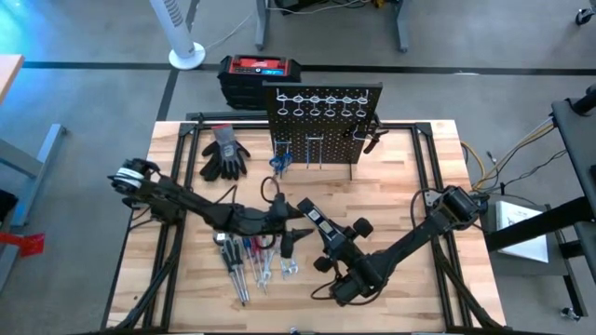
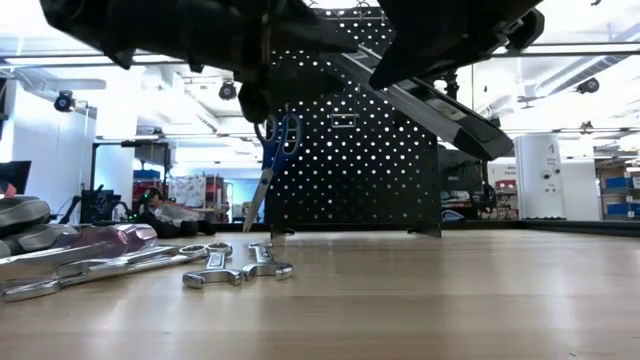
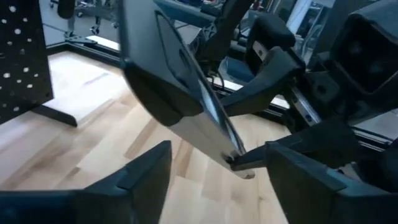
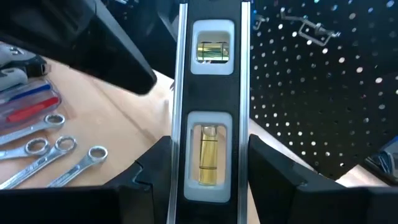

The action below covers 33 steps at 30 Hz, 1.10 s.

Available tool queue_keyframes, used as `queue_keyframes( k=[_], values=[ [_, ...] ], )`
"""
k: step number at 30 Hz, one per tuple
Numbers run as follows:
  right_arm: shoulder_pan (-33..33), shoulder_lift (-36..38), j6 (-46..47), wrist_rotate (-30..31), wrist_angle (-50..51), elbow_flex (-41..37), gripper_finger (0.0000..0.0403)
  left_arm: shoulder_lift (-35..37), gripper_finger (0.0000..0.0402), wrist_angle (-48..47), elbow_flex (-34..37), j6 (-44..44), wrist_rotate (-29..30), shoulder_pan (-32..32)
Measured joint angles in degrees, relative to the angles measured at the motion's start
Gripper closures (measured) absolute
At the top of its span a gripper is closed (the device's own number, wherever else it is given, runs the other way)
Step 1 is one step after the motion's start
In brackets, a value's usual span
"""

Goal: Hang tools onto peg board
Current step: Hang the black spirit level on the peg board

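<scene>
- While the right gripper [image 4: 208, 186] pinches the black level bar [image 4: 211, 93] above the tabletop [image 1: 419, 186], bubble vials showing
- left gripper [image 3: 217, 180] fingers spread beside its end, before the peg board [image 1: 323, 116]

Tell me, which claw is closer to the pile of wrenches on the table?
Left. The left claw hangs just above and beside the wrenches, near the end of the level bar. The right claw sits farther to the side, holding that level bar.

grey-black gloves [image 1: 224, 153], red-topped box [image 1: 260, 70], white fan [image 1: 179, 33]
</scene>
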<state>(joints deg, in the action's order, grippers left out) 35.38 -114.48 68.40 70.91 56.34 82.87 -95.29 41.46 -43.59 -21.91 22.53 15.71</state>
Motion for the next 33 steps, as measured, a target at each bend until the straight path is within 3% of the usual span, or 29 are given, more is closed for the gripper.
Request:
queue_keyframes(
  k=[7, 16, 21, 29, 33],
  values=[
    [0.02, 0.0, -4.23, 1.24, -2.12, 0.04, 0.0253, 0.01, 0.0106, -7.99, -3.04, -1.09, 1.76, -1.32],
    [-0.07, 0.0, -7.99, 2.0, -3.3, 0.02, 0.0253, 0.01, 0.0116, -8.68, -4.71, 0.04, 5.11, -1.72],
    [-0.02, 0.0, -9.0, 2.22, -3.41, 0.07, 0.0253, 0.01, 0.0181, -7.4, -5.27, 2.42, 5.09, -1.78],
    [-0.1, 0.0, -9.16, 2.48, -3.06, 0.07, 0.0244, 0.03, 0.0361, -6.78, -5.64, 5.98, -0.3, -1.78],
    [0.41, 1.42, -8.79, -1.64, -2.62, 0.15, 0.019, -0.16, 0.0364, -8.76, -5.36, 9.83, -2.63, -2.0]
  ],
)
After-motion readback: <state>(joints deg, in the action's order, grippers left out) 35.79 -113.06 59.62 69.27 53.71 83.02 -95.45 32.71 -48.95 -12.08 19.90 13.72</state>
